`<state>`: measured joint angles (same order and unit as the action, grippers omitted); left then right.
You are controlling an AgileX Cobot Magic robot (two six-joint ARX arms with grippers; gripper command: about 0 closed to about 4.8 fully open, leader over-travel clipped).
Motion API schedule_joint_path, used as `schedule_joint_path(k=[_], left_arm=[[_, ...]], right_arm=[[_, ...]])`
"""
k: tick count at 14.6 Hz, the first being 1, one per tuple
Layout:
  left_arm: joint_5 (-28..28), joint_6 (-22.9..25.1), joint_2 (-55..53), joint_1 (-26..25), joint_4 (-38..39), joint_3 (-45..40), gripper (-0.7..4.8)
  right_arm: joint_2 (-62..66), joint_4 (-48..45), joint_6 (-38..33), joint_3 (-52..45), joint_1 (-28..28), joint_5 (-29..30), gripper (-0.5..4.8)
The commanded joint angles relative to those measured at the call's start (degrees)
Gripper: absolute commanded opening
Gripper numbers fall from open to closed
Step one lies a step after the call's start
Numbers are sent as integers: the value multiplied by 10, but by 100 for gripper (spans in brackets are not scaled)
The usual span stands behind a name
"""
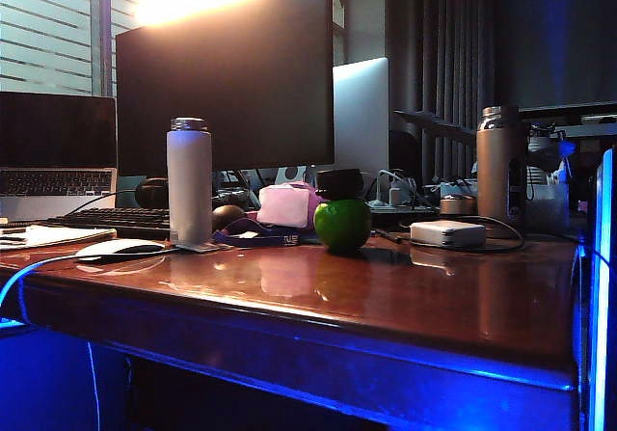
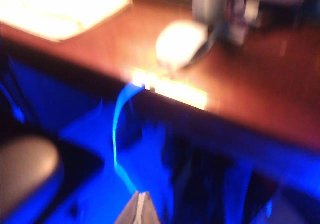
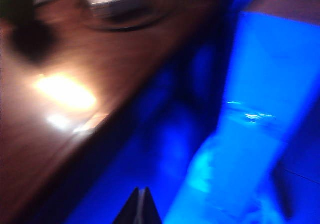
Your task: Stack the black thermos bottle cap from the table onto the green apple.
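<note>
Exterior view: we see the cap (image 1: 338, 182) atop the apple (image 1: 342, 225) on the table (image 1: 405, 296). Left gripper (image 2: 141, 204) and right gripper (image 3: 140, 204), both pressed together, hang off the table's edge, well apart from it.

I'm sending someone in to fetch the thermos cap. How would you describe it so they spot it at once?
Start at the big dark monitor behind the reddish-brown table. Below its right corner sits the green apple, right of a pink boxy object. The black thermos bottle cap rests on top of that apple: a short squat black cylinder, unlike the tall white bottle and tall copper bottle.
</note>
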<state>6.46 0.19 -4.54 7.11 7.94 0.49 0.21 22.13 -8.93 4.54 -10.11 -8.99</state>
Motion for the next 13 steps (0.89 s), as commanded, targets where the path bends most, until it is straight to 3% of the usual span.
schedule_joint_path(k=[1,4,13], left_arm=[[-2,-2,48,-26,3,-2,8],[-1,-2,45,-60,1,-2,8],[-2,-2,45,-60,2,-2,8]], right_arm=[[-1,-1,1,-5,56,1,0],[-1,-1,1,-5,85,-1,0],[-1,-1,1,-5,85,0,0]])
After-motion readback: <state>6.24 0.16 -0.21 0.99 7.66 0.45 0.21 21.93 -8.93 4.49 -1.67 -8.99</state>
